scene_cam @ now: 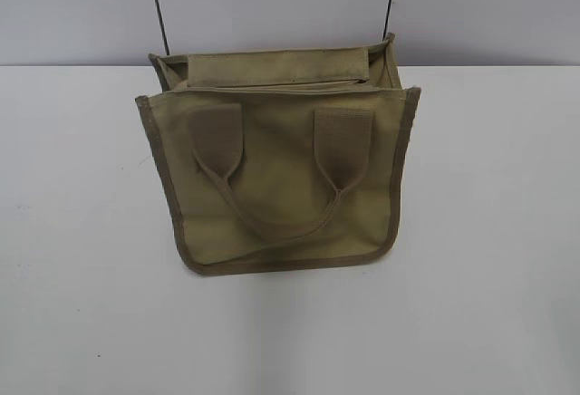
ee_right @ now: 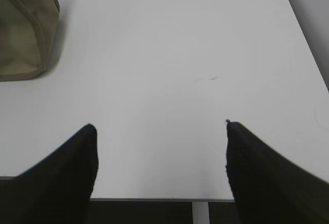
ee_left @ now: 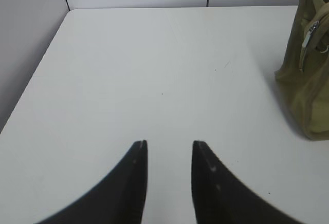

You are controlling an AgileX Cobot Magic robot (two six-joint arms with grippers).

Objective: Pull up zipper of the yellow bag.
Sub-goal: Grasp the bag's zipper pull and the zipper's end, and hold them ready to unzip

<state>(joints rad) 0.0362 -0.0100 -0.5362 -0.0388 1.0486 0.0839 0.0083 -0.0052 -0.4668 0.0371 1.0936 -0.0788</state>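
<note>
Surface: white table (scene_cam: 82,304).
Yellow bag (scene_cam: 281,187): upright, mid-table.
Left gripper (ee_left: 169,149): fingers parted, grasping nothing.
Right gripper (ee_right: 159,131): spread wide, grasping nothing.

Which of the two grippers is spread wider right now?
The right gripper: its fingers stand far apart over bare table, while the left gripper shows only a narrow gap.

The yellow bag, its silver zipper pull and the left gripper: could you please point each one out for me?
yellow bag (scene_cam: 281,187), exterior view, on its front panel.
silver zipper pull (ee_left: 311,31), left wrist view, on the metal tab.
left gripper (ee_left: 169,147), left wrist view, midway between its fingertips.
</note>
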